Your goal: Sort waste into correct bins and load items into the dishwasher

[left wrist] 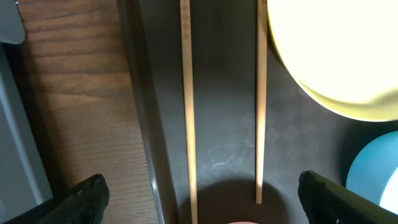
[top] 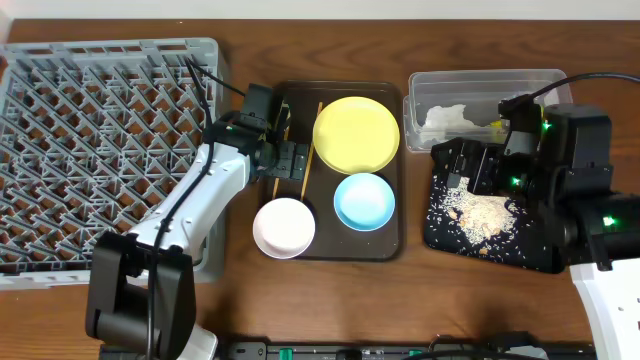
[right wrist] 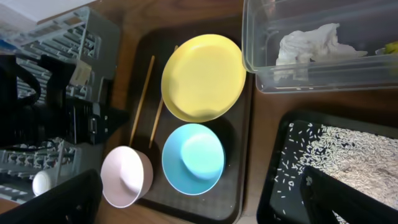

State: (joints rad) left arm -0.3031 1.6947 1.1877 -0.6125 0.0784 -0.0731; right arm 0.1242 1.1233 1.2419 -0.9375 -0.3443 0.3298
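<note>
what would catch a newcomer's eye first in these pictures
The big grey dish rack fills the left side of the overhead view. In the middle, a bright yellow plate, a light blue bowl and a white bowl sit on a dark brown tray. At right, pale rice crumbs lie scattered over a black tray, beside a clear tub holding a crumpled white napkin.

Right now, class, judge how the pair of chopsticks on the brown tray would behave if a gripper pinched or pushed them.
The chopsticks look thin, straight and wooden, so probably stiff and light. Lying flat on the smooth dark tray, they may slide or roll when nudged.
</note>
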